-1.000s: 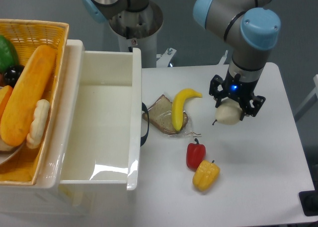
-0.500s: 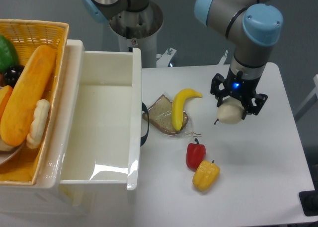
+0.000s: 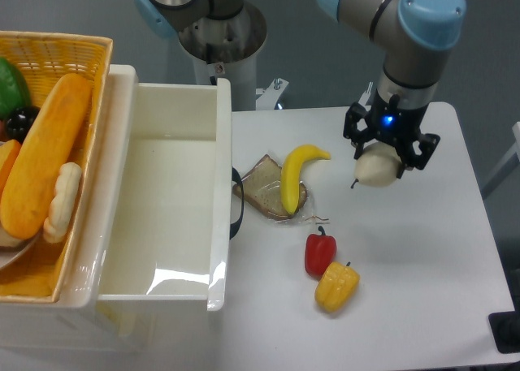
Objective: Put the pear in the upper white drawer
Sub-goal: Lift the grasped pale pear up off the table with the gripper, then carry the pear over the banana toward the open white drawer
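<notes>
Banana [image 3: 297, 174] btw tool [image 3: 389, 150], drawer [image 3: 172, 200]

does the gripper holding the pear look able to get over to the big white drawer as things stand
Probably yes: the gripper holds the pale cream pear, and the glossy white plastic drawer is open-topped with nothing tall between.

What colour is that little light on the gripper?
Blue, glowing on the gripper just above the pear; the fixed camera shows it.
</notes>
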`<act>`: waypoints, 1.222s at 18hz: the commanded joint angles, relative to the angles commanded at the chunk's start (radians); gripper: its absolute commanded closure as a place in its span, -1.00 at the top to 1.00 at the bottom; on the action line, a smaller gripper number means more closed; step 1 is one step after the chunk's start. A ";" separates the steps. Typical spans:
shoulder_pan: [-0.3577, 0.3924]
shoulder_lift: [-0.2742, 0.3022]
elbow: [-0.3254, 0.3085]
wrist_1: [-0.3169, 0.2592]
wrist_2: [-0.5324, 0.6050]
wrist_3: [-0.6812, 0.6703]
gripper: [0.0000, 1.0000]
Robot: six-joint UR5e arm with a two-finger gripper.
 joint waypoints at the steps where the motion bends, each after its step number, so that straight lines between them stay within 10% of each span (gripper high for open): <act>1: -0.005 0.003 0.000 -0.006 0.001 -0.025 -0.26; 6: -0.015 0.051 0.002 -0.106 -0.012 -0.074 -0.26; 22: -0.130 0.215 -0.008 -0.169 -0.296 -0.502 -0.26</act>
